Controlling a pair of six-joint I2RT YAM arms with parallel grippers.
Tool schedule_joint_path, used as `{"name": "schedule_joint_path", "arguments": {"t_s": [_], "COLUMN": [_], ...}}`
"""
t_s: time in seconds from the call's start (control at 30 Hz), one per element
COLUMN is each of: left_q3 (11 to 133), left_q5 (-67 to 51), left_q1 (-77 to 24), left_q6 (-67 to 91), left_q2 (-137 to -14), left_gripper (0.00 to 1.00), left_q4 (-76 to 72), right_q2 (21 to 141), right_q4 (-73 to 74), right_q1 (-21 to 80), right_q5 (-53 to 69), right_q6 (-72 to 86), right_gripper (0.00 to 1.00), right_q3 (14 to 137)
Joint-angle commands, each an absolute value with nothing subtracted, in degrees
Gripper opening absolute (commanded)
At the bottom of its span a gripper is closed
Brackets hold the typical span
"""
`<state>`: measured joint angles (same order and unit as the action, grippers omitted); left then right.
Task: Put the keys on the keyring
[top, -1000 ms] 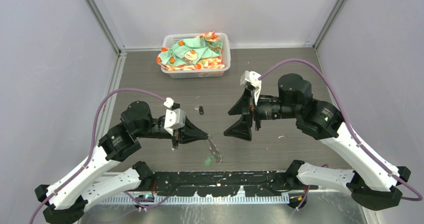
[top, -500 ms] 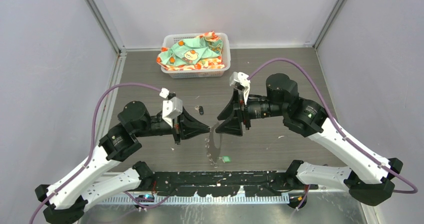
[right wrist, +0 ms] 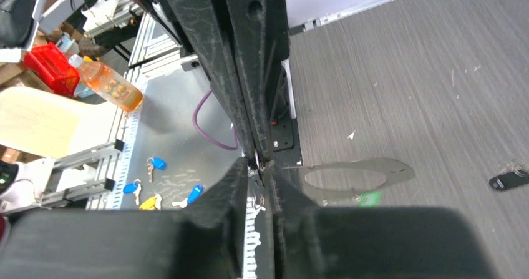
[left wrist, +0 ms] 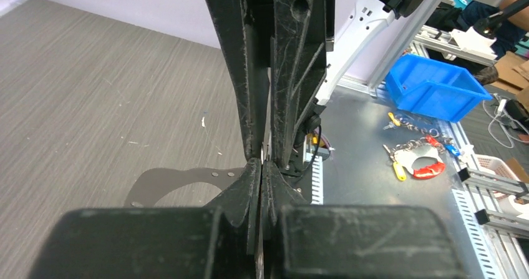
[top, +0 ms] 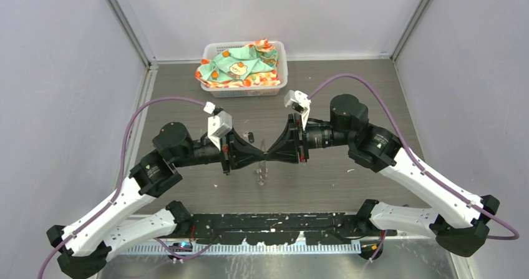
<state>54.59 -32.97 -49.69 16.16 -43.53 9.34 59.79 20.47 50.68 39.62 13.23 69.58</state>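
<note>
My left gripper [top: 261, 156] and right gripper [top: 269, 156] meet tip to tip over the middle of the table. The left gripper [left wrist: 261, 164] is shut on the keyring, whose thin metal edge shows between its fingers. The right gripper [right wrist: 259, 165] is still closing its fingers around the same edge. The keyring [right wrist: 399, 170] is a thin grey loop hanging below the tips [left wrist: 150, 182] and looks foreshortened from above [top: 262, 174]. The green key [right wrist: 369, 198] shows beside the loop's edge; I cannot tell whether they touch. The black key [top: 250, 137] lies loose on the table behind the tips [right wrist: 510, 180].
A white basket [top: 215, 92] holding a patterned cloth [top: 240, 63] stands at the back of the table. Grey walls close the left, right and rear. The black rail with both arm bases [top: 274, 223] runs along the near edge.
The right gripper swung left and nearly closed its wide-open fingers at the left gripper's tip. The left gripper rose and moved back with the keyring. The green key dropped toward the table.
</note>
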Motion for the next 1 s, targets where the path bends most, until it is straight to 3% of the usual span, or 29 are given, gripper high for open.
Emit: {"name": "schedule_joint_path", "arguments": {"t_s": [0.0,0.07,0.27,0.3,0.37,0.43,0.87,0.97], "left_q3": [55.92,55.72,54.98,54.87,54.84,55.06,57.05,57.41], "left_q5": [-32.34,-32.27,-33.0,-33.68,-35.23,-38.69,-46.47,-47.78], "left_q1": [-48.93,-48.72,-48.16,-48.16,-48.16,-48.19,-48.16,-48.16], "left_q6": [17.64,17.75,15.27,13.84,11.43,8.99,2.42,1.77], "left_q2": [-43.56,-43.66,-43.59,-43.67,-43.81,-44.21,-47.03,-47.17], "left_gripper": [0.0,0.0,0.01,0.15,0.34,0.4,0.31,0.2], "left_q4": [3.96,4.08,6.46,7.74,10.4,12.67,15.69,15.96], "right_q2": [59.15,59.21,60.41,60.92,62.53,64.4,74.2,75.17], "right_q4": [16.83,18.4,30.25,32.42,37.2,41.78,58.75,59.93], "right_q1": [51.06,51.01,51.06,51.12,51.07,51.15,53.41,53.87], "right_q5": [41.05,41.14,40.2,40.64,41.53,42.57,43.31,43.21], "right_q6": [13.75,13.32,8.78,7.92,6.05,3.92,-3.04,-3.24], "right_gripper": [0.11,0.01,0.01,0.01,0.01,0.01,0.01,0.01], "right_q3": [70.09,70.59,75.87,77.18,80.08,82.75,94.88,95.93]}}
